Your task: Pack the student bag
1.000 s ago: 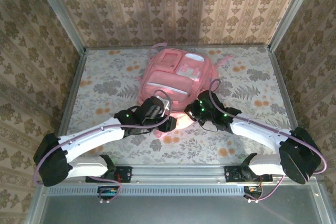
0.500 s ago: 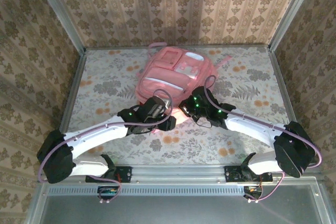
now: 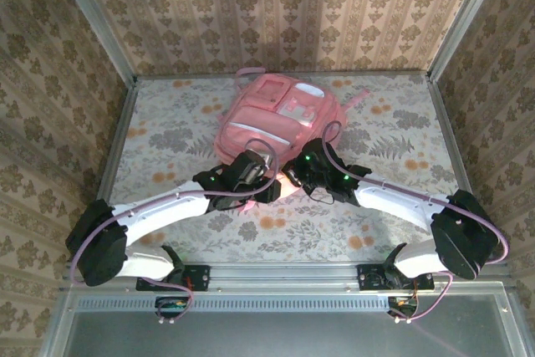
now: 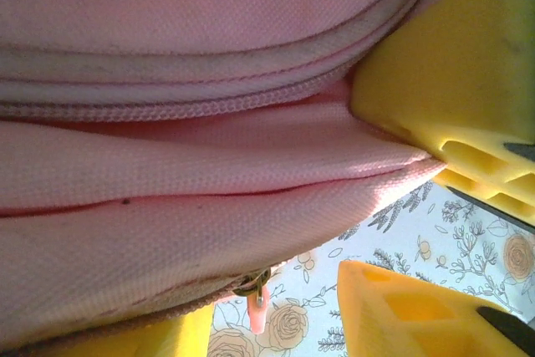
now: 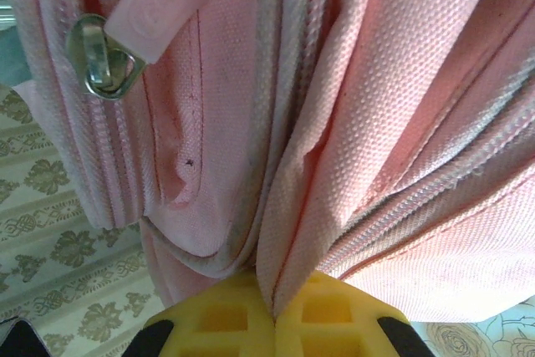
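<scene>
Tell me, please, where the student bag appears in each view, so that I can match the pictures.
Top external: the student bag lies at the far centre.
Left wrist: its pink fabric covers the upper left.
Right wrist: its fabric spreads across the top and right.
Shared landmark: the floral table cover.

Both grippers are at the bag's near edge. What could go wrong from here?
The right gripper pinches only a thin fold of the bag; a pull may slip it free. The left gripper is open around the near edge; closing there could catch several layers and keep the bag from opening.
</scene>
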Motion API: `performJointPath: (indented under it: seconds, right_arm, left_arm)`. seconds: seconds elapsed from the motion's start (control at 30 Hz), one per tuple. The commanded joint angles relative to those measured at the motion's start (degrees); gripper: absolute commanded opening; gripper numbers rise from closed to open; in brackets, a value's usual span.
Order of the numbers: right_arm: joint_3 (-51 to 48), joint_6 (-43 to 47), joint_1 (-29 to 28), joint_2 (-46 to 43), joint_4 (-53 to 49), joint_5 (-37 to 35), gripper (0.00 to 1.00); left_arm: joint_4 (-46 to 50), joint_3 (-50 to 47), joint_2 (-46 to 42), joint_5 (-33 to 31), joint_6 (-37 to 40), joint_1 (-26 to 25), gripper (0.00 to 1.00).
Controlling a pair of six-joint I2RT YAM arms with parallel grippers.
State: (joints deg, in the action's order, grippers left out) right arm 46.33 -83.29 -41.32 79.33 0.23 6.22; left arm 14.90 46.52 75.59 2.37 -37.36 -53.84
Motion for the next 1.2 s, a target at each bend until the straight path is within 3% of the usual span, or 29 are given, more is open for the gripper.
performJointPath:
  seconds: [0.0, 0.47, 0.7, 0.87, 1.17]
  right_arm:
    - [3.2, -1.7, -0.3, 1.6, 6.9, -0.7, 0.00]
    - [3.7, -3.4, -0.3, 2.1, 7.8, -0.4, 0.00]
    - [3.2, 0.0, -0.3, 1.3, 4.7, -2.2, 0.00]
    - [3.5, 5.2, -0.3, 1.1, -0.4, -5.0, 0.00]
    - [4.9, 12.4, -0.1, 2.2, -5.8, -7.6, 0.00]
  left_arm:
    - [-0.8, -1.3, 0.0, -1.4, -0.9, 0.3, 0.44]
    - [-0.5, 0.4, 5.2, -5.1, -0.7, 0.3, 0.16]
    - [3.4, 0.9, 4.0, -7.2, -0.6, 0.3, 0.00]
    - [7.1, 0.0, -0.1, -6.6, 0.5, 0.6, 0.00]
    - [12.5, -0.9, -1.8, 0.3, 1.7, 3.6, 0.00]
